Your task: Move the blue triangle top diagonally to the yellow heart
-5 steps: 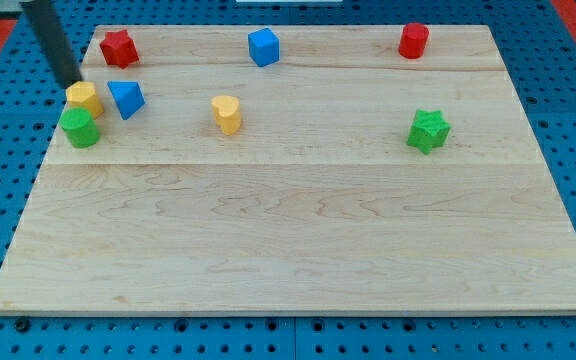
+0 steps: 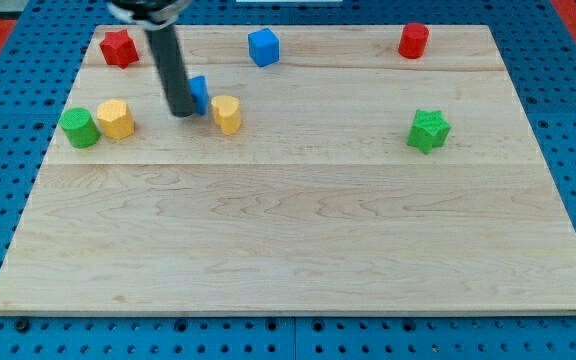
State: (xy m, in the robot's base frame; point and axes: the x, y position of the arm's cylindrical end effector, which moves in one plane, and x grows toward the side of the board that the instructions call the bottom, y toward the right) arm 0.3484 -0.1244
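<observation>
Shoved rightward, the blue triangle (image 2: 199,93) now sits between my tip (image 2: 182,113) and the yellow heart (image 2: 227,114); the yellow block (image 2: 115,119) shifted beside the green block (image 2: 80,128). No jaws here.

Wooden board (image 2: 298,240) is lying on a blue pegboard, carrying 8 blocks. Red star (image 2: 119,47) is sitting at the view's top left, blue cube (image 2: 263,46) at top centre, red cylinder-ish block (image 2: 413,40) at top right. Green cylinder (image 2: 79,128) and yellow hexagon block (image 2: 115,118) are sitting just beside each other at left. Blue triangle (image 2: 199,93), partly hidden, is sitting near the yellow heart (image 2: 227,114). Green star (image 2: 428,130) is standing alone at right.
</observation>
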